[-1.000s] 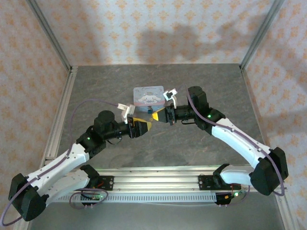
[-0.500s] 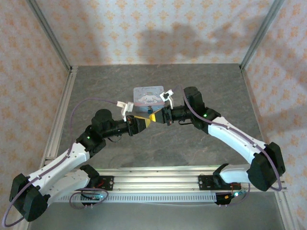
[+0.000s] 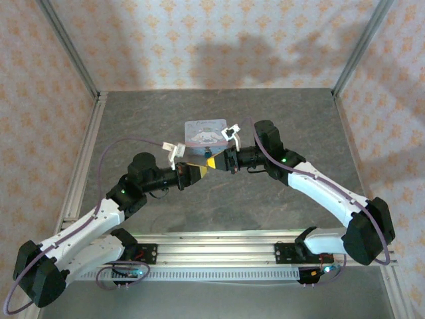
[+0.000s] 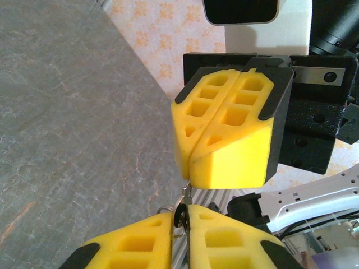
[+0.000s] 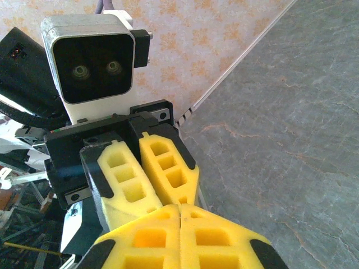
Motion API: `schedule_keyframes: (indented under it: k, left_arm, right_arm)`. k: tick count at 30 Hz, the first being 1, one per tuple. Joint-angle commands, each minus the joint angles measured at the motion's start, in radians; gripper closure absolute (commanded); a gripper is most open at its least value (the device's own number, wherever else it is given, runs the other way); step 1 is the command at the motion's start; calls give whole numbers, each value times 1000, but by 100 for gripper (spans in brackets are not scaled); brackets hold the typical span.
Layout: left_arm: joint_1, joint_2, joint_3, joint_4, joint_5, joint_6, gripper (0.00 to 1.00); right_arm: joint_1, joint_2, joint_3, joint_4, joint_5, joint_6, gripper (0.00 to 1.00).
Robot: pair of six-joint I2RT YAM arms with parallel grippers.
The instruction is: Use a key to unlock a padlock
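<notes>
Above the table's middle my two grippers meet tip to tip. In the left wrist view my left gripper (image 4: pixel 185 210) is shut on the key, whose thin metal ring loops out at the left. My right gripper (image 4: pixel 189 168) hangs just above it, shut on the key (image 4: pixel 187 195). A short metal tip pokes out of its pads down to the left gripper. From above, the left gripper (image 3: pixel 198 170) and right gripper (image 3: pixel 213 162) touch noses. The right wrist view has my right gripper (image 5: pixel 179 208) pressed shut, the key hidden in the pads, and the left gripper (image 5: pixel 175 200) opposite.
A pale-blue tin (image 3: pixel 203 133) with a white cartoon figure lies on the grey table (image 3: pixel 279 119) just behind the meeting grippers. Metal frame posts (image 3: pixel 86 159) run along both sides, and a rail (image 3: pixel 219 252) crosses the near edge.
My left gripper's jaws have closed from wide apart onto the key. The right gripper has moved only slightly left, and the two gripper tips meet.
</notes>
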Motion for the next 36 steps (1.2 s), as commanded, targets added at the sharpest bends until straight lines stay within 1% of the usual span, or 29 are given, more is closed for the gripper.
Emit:
schedule_keyframes:
  k: [1,4,10,12,13,15,17,19,20,23,26,29,34,36]
  left_arm:
    - [12,-8,-7,14,5,-3,91]
    - [12,-13,-9,19,5,-3,100]
    - [12,-44,-16,13,-15,7,100]
    - [12,-64,-16,-25,-36,22,100]
    - [12,-73,-15,-48,-50,32,100]
    - [12,-99,-16,-120,-88,59,100]
    - [11,-127,-20,-189,-131,83,100]
    - [11,-156,-26,-257,-176,92,100]
    - [12,-174,-30,-290,-201,120,100]
    - [11,-222,-44,-371,-270,139,100]
    - [11,-269,-55,-455,-352,155,100]
    - [12,-293,-53,-544,-434,165,100]
    - [11,-290,-29,-644,-537,161,100]
    - [11,-277,-17,-666,-571,146,100]
  right_arm:
    - [5,-25,-18,60,19,4,100]
    - [5,-26,-27,84,19,21,100]
    - [5,-19,-40,104,21,45,100]
    - [5,-20,-35,86,59,55,100]
    - [6,-21,-31,65,87,56,96]
    - [5,-20,-15,16,159,66,76]
    - [5,-17,1,-31,227,71,55]
    - [5,-11,9,-66,293,82,45]
    - [5,-8,9,-77,337,93,43]
    - [5,16,4,-100,445,136,37]
    - [5,71,24,-159,558,201,27]
    - [13,154,66,-224,633,235,26]
    - [92,287,103,-234,863,237,27]
    - [119,361,135,-234,933,245,27]
